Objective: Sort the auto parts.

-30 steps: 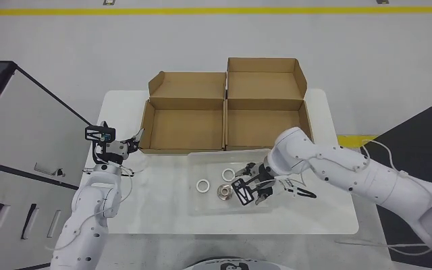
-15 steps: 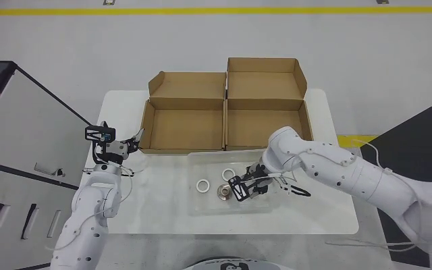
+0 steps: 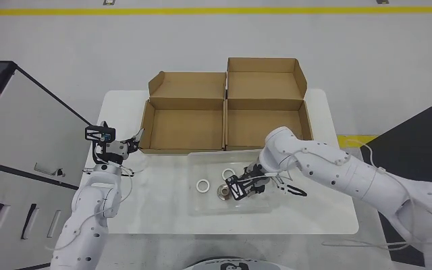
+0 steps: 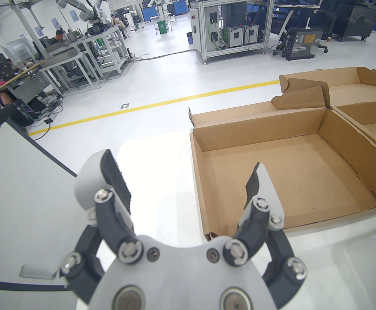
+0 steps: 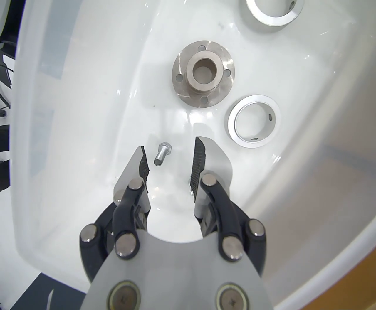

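Right gripper [image 5: 171, 146]: jaws apart, low inside the clear plastic tray [image 5: 88, 88], one finger on either side of a small hex bolt [image 5: 161, 154]. The bolt lies on its side on the tray floor, closer to one pad, with a gap on both sides, so it isn't clamped. Just beyond it is the flanged bushing [image 5: 203, 73], flange down, hub up. An aluminium collar ring [image 5: 253, 121] sits just beside the bushing, not touching. The second collar ring [image 5: 273, 11] is farther on. The tray sits near the front of the white table [image 3: 135, 196]. Behind it, the left cardboard box [image 3: 185, 128] and right cardboard box [image 3: 263, 125] stand open, side by side and touching. Left gripper [image 4: 183, 167]: jaws wide apart, nothing held, above the table just beside the left cardboard box, well apart from the tray.
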### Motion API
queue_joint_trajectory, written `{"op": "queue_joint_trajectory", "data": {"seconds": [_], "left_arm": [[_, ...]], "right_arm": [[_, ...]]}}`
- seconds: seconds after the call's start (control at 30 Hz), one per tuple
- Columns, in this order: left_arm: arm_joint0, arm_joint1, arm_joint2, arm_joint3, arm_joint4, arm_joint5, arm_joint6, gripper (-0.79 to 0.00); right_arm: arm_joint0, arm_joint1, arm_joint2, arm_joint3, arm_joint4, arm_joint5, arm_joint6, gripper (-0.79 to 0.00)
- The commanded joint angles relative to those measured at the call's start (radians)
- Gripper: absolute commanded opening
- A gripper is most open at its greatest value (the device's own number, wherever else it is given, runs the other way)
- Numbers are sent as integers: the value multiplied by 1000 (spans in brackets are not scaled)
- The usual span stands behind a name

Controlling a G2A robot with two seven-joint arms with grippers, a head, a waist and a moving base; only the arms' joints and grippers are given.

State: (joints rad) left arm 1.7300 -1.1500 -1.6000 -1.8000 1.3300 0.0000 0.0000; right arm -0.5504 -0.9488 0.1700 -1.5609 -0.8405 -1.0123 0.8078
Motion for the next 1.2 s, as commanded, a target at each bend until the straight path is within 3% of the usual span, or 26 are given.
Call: {"op": "queue_joint_trajectory", "data": {"seconds": [0.0, 0.17, 0.23, 0.27, 0.3, 0.57, 0.8, 1.0, 1.17], "left_arm": [[0, 0, 0, 0, 0, 0, 0, 0], [0, 0, 0, 0, 0, 0, 0, 0], [0, 0, 0, 0, 0, 0, 0, 0], [0, 0, 0, 0, 0, 0, 0, 0], [0, 0, 0, 0, 0, 0, 0, 0], [0, 0, 0, 0, 0, 0, 0, 0], [0, 0, 0, 0, 0, 0, 0, 0], [0, 0, 0, 0, 0, 0, 0, 0], [0, 0, 0, 0, 0, 0, 0, 0]], "right_arm": [[-3, -4, 0, 7, -4, 0, 0, -434], [-11, -15, 0, 27, -8, 0, 0, -480], [-13, -19, 0, 33, -10, 0, 0, -622], [-13, -20, 0, 35, -12, 0, 0, -739], [-13, -21, 0, 37, -12, 0, 0, -785], [23, 1, 0, 9, 25, 0, 0, -785], [113, 83, 0, -96, 239, 0, -10, -785], [147, 174, 0, -158, 324, 0, -227, -785], [127, 249, 11, -155, 156, 0, -636, -785]]}}
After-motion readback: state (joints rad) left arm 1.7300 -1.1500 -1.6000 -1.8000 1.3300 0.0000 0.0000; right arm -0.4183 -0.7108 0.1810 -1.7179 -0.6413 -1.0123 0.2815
